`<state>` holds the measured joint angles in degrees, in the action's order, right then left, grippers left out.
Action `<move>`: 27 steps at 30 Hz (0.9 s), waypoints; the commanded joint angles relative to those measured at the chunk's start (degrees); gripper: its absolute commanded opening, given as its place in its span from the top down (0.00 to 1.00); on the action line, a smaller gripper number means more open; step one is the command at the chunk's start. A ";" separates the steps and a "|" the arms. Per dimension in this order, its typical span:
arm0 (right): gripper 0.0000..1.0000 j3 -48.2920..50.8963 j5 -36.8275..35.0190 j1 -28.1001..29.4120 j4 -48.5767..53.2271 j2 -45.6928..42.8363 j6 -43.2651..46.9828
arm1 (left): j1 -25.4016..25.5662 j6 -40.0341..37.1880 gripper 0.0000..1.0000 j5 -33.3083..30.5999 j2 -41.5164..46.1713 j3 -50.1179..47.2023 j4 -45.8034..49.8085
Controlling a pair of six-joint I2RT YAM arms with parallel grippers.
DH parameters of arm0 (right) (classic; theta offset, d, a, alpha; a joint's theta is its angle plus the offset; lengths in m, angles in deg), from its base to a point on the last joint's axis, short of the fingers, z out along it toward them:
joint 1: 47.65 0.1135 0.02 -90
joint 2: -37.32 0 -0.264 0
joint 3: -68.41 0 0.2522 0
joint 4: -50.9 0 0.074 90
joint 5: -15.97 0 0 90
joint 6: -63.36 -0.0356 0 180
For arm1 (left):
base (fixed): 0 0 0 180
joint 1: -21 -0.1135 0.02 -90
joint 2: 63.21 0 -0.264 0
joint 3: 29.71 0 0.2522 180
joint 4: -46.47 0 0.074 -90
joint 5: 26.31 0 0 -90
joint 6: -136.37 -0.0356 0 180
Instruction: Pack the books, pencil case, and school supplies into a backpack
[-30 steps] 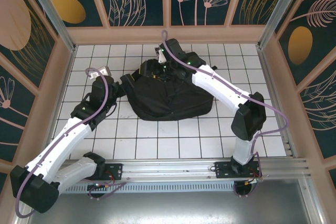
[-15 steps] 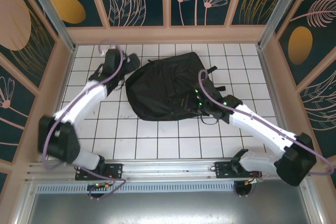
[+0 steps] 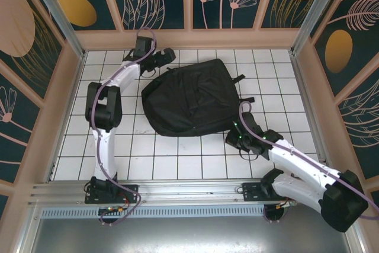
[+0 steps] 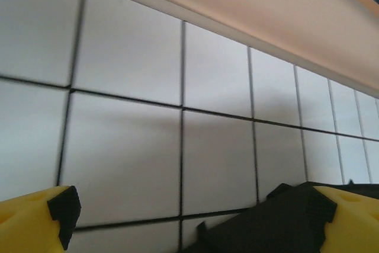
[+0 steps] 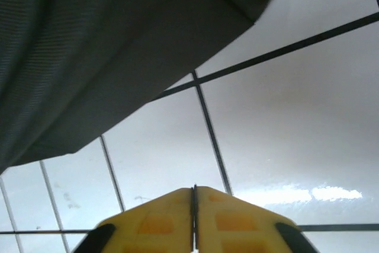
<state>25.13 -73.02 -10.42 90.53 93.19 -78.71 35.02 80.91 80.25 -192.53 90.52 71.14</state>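
Observation:
The black backpack [image 3: 189, 99] lies flat in the middle of the white tiled table, zipped side down as far as I can tell. My left gripper [image 3: 165, 55] reaches to the far left corner just behind the backpack and stands wide open; in the left wrist view its yellow fingers [image 4: 35, 220] frame bare tiles and a backpack corner [image 4: 266, 223]. My right gripper [image 3: 231, 138] hovers off the backpack's near right edge, shut on nothing; its fingertips [image 5: 177, 205] press together over tiles, with backpack fabric [image 5: 89, 45] above. The books, pencil case and school supplies are out of view.
A wooden wall [image 3: 189, 38] bounds the table at the back, close to the left gripper. Backpack straps [image 3: 239, 79] trail off to the right. An aluminium rail [image 3: 189, 191] runs along the near edge. Bare tiles [image 3: 177, 158] lie in front of the backpack.
The left arm swung to the far back left corner. The right arm drew back from the backpack's top to its near right edge and shut. The backpack now lies spread out flatter.

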 commanded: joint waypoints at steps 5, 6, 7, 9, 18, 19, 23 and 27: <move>1.00 1.62 4.24 -3.47 -11.55 5.87 -3.84 | 0.31 -0.02 0.01 14.45 -12.82 16.56 2.33; 1.00 1.95 5.10 -4.39 -13.12 6.24 -4.12 | 0.31 1.26 0.02 16.78 -13.31 15.92 1.13; 1.00 2.16 5.31 -5.27 -14.13 6.36 -4.37 | 0.30 2.58 0.02 18.78 -12.93 14.06 -1.23; 1.00 2.41 5.35 -7.51 -15.59 6.79 -4.48 | 0.31 5.57 0.02 21.46 -10.63 8.09 -7.39; 1.00 4.82 12.71 -17.36 -27.93 13.53 -5.46 | 0.22 13.62 0.02 27.17 -7.35 -5.35 -20.16; 1.00 3.60 12.72 -17.98 -27.57 14.70 -4.73 | 0.24 13.50 0.02 26.84 -6.49 -7.22 -20.73; 1.00 -2.61 14.11 -20.76 -27.66 20.43 -1.64 | 0.21 16.75 0.02 26.21 -1.22 -17.26 -26.87; 1.00 -10.11 16.29 -23.74 -27.74 27.89 1.12 | 0.22 20.92 0.02 23.01 6.76 -30.10 -34.73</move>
<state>21.39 -60.47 -32.84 67.87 117.48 -80.94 34.45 97.70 102.85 -191.85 67.05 43.08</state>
